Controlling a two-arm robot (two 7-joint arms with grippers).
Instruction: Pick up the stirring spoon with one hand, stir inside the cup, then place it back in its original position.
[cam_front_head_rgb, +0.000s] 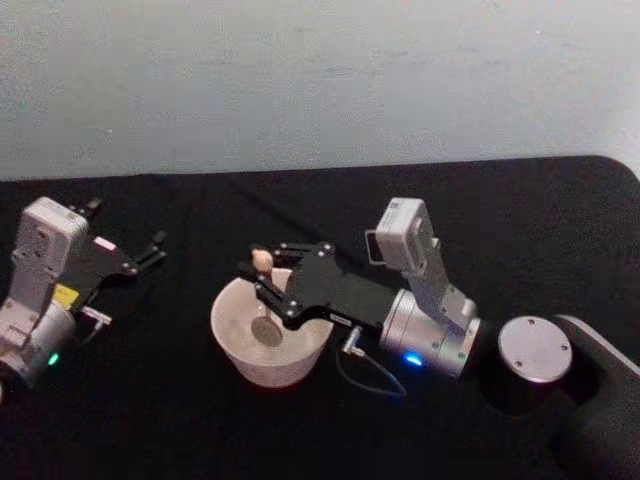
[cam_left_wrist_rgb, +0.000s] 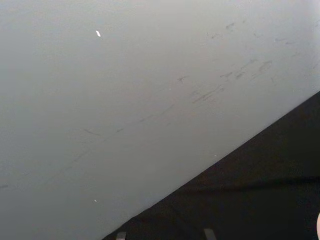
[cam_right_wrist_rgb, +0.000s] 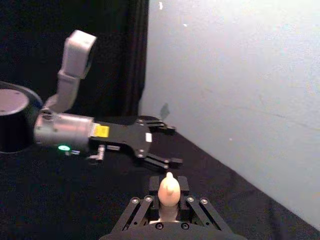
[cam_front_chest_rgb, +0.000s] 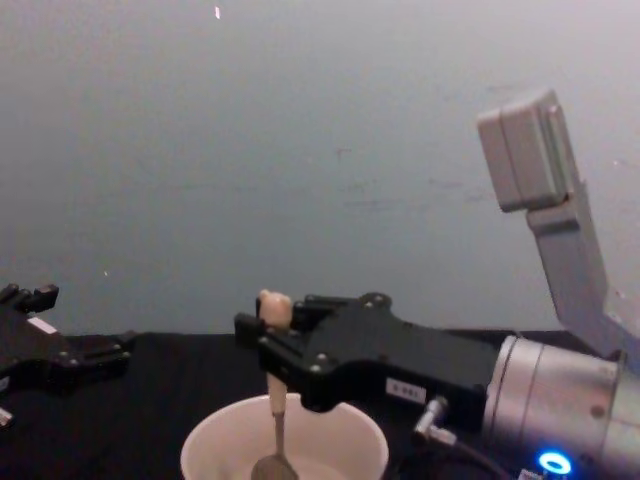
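The cream-white cup stands on the black table in front of me, its rim low in the chest view. The stirring spoon stands upright in it, its pale shaft going down to the cup's bottom and its beige bear head above the rim. My right gripper reaches over the cup from the right and is shut on the spoon's handle. My left gripper rests open to the left of the cup, well clear of it, and the right wrist view shows its spread fingers.
Black cloth covers the table, with a pale grey wall right behind its far edge. The right arm's round grey joint cap sits at the near right. A thin cable loops beside the cup.
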